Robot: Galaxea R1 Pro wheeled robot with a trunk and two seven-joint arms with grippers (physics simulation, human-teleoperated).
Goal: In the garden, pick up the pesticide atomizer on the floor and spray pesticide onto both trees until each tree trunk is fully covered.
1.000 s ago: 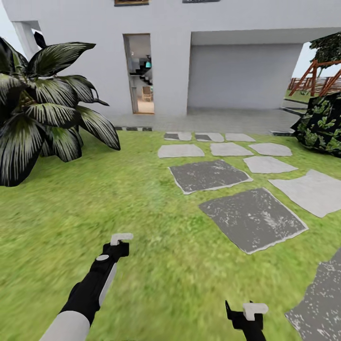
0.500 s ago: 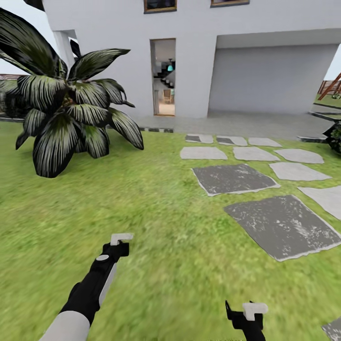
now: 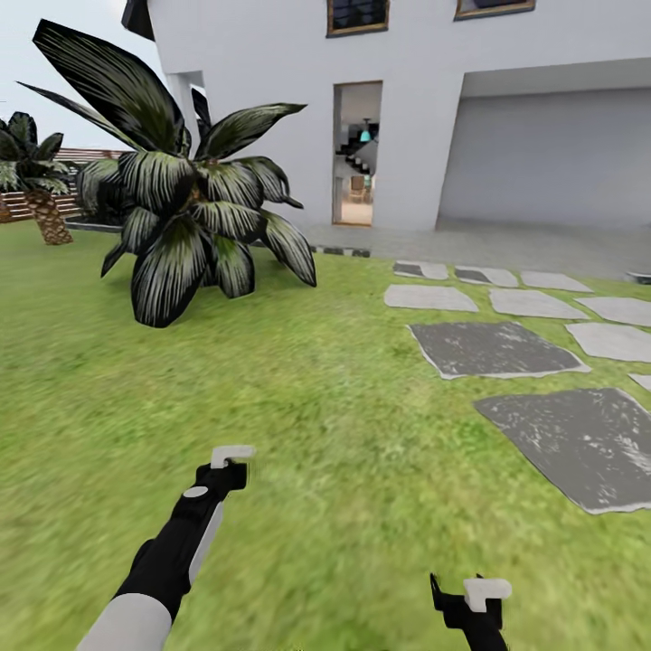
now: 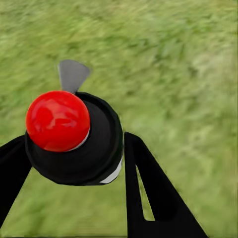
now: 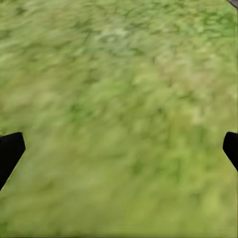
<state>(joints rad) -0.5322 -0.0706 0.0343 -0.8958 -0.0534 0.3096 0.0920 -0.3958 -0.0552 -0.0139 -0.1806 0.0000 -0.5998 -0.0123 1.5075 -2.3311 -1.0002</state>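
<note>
Far left, a small palm with a brown woven trunk before a slatted fence; beside it, a broad dark-leaved plant on the lawn. Left gripper: its 2 black fingers pinch the pesticide atomizer, black-bodied, red-capped, over grass. White house and grey stepping stones at right; right gripper: fingers spread wide, nothing between them.
</note>
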